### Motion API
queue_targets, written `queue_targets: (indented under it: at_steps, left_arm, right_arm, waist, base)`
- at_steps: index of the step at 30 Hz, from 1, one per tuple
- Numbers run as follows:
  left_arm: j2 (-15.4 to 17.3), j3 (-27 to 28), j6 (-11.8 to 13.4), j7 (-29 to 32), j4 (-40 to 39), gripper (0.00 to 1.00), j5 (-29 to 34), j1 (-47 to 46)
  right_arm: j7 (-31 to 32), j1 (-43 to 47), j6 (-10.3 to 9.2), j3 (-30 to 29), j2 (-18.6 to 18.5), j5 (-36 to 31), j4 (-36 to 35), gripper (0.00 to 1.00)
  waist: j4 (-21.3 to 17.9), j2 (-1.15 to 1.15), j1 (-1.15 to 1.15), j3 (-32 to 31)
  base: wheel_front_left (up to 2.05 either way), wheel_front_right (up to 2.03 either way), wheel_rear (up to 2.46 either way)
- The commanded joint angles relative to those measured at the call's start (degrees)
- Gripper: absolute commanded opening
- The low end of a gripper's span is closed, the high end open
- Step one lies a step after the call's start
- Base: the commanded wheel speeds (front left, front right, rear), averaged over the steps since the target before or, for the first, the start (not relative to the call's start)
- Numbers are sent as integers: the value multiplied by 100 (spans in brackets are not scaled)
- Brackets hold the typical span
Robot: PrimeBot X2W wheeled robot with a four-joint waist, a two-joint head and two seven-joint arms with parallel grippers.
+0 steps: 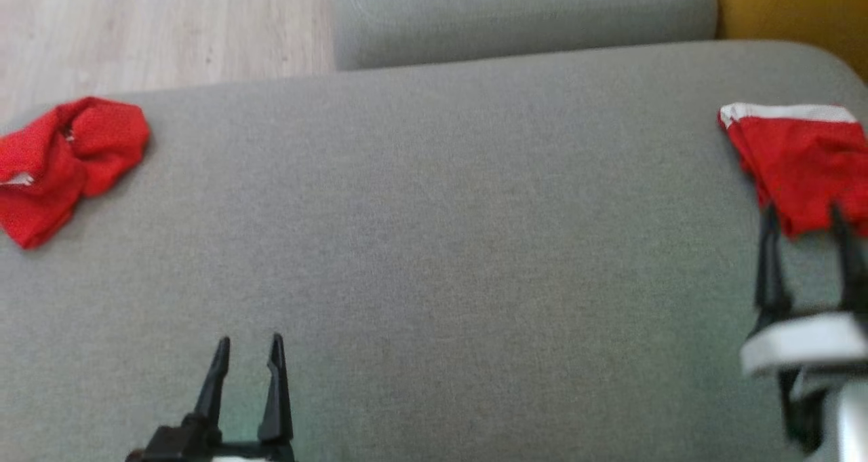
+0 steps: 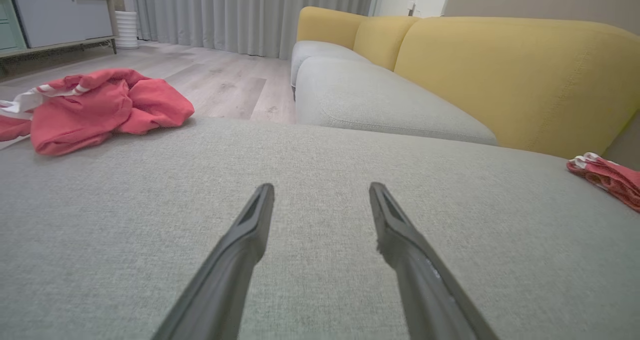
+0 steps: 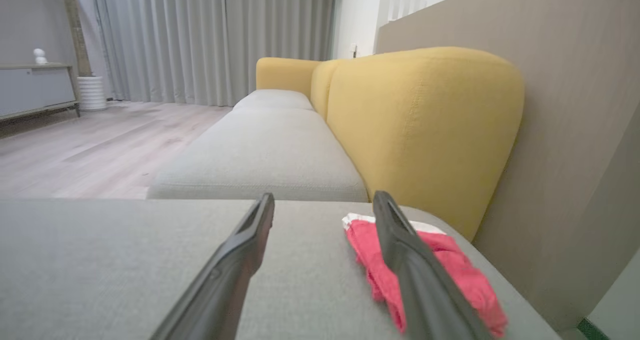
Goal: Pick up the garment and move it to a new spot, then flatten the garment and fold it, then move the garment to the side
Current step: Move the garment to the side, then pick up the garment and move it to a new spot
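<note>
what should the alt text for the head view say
A folded red garment with a white band lies at the right edge of a grey sofa seat, with the open right gripper at its near edge. A crumpled red garment lies at the far left, and the open left gripper sits at lower left.

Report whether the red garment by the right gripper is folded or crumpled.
Folded: the red garment lies as a compact flat packet with fairly straight edges, its white band along the far edge.
</note>
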Motion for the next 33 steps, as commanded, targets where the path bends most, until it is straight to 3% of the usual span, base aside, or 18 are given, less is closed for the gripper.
queue_targets:
  at_steps: [1, 12, 23, 27, 33]
  left_arm:
    - [-7, 214, -22, -30, -93, 100, 50, -96]
    - [-7, 315, -2, -30, 417, 100, 137, 17]
    - [-7, 354, -18, -30, 457, 100, 106, -61]
    - [-7, 317, -25, -30, 417, 100, 101, -88]
    - [-7, 326, -37, -30, 373, 100, 140, -37]
  right_arm:
    - [-227, 5, 42, 202, 3, -135, -130, 100]
    - [-711, 805, 42, 668, 224, -65, 730, 100]
    - [-720, 833, 42, 821, 226, 57, 611, 100]
    - [-721, 919, 42, 835, 226, 99, 496, 100]
    - [-721, 1002, 42, 1106, 226, 227, 418, 100]
  waist:
    - [40, 0, 2, -129]
    - [38, 0, 2, -355]
    - [186, 0, 2, -383]
    - [529, 0, 2, -417]
    - [1471, 0, 2, -502]
  base:
    - [0, 0, 0]
    - [0, 0, 0]
    - [0, 0, 0]
    - [0, 0, 0]
    - [0, 0, 0]
